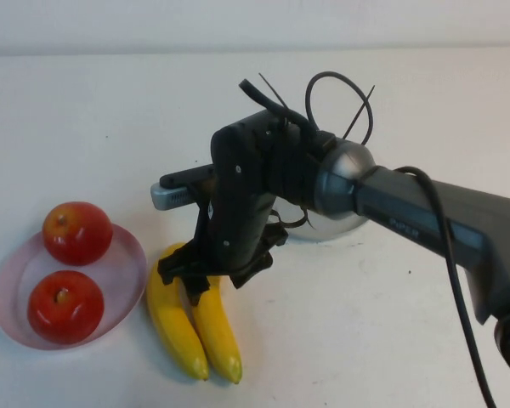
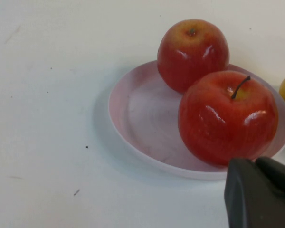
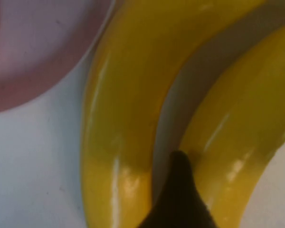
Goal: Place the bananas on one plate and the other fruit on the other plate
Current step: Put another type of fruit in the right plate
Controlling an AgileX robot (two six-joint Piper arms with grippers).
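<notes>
Bananas (image 1: 195, 327) lay side by side under my right tool (image 1: 193, 274).
Its jaws stood open, one fingertip (image 3: 178, 190) between them; my left tool (image 2: 259, 192), shut and empty, hung near the apples (image 2: 225, 116).

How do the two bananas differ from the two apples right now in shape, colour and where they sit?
The bananas are long, curved and yellow; the apples are round and red. The apples sit on the pink plate; the bananas lie side by side on the table beside that plate. The open right gripper hangs over the bananas; the shut left gripper is near the apples. Both kinds look glossy.
</notes>
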